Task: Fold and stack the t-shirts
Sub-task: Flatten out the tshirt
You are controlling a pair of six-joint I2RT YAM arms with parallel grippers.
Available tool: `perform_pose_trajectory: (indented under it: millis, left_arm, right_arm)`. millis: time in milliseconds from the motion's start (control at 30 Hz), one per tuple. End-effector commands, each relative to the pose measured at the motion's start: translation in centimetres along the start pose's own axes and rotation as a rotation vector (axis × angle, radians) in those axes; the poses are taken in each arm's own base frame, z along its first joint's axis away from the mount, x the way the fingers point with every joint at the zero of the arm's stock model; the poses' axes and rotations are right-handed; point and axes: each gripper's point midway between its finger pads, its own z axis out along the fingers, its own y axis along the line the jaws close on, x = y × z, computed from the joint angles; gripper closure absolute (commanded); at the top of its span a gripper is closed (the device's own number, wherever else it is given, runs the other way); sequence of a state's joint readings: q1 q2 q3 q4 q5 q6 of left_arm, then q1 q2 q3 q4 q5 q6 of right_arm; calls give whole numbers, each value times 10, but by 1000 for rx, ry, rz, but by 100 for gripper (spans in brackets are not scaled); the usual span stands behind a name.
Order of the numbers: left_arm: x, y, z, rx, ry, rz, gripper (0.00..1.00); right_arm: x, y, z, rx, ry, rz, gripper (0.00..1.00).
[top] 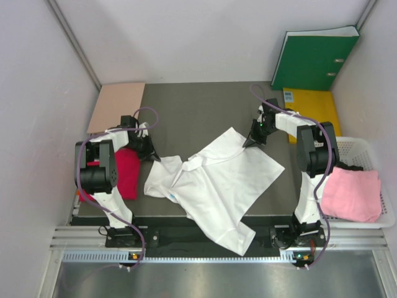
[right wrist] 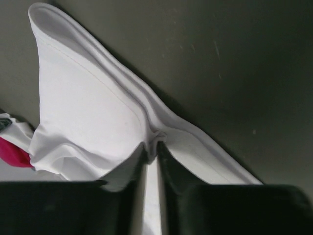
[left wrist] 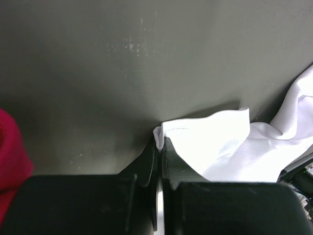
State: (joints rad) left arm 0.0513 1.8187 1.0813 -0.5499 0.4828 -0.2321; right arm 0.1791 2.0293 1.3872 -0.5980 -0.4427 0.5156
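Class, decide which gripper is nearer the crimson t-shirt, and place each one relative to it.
Left. The left gripper pinches the white t-shirt just beside the crimson t-shirt; the right gripper holds its opposite edge, well away.

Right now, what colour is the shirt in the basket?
Pale pink. The shirt in the basket shows best from the top camera.

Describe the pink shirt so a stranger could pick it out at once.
Find the dark table; a white basket sits off its right side. The pink shirt lies in it, the only shirt off the table: the white shirt sprawls mid-table, the red shirt sits at the left edge.
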Motion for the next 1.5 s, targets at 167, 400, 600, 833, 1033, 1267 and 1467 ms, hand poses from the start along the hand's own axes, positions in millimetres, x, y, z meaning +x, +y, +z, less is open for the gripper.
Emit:
perform_pose_trajectory:
  millis: [167,400,600,833,1033,1267,1467]
  left_arm:
    - [-11,5,-4,-51,-20,33,100]
    - [-16,7,-4,-67,-18,32,100]
    - [-28,3,-15,-86,-53,44,100]
    - [-107,-50,-99,-75,-387,72,100]
    - [-171,-128,-206,74,-740,123,100]
    - [-158,-191,-311,182,-946,236,100]
    - [-101,-208,-408,131,-1144,315,100]
  right_arm:
    - [-12,23,-8,7,-41,-71,100]
    - [-23,43,-62,42,-94,-149,100]
    - [-43,64,-91,35,-139,-188,100]
    - [-85,106,-127,-89,-315,-216,100]
    - [-108,145,-210,-129,-566,-335,100]
    - [-67,156,-343,-95,-897,-428,100]
    - [15,143,-458,-102,-1191,-471,100]
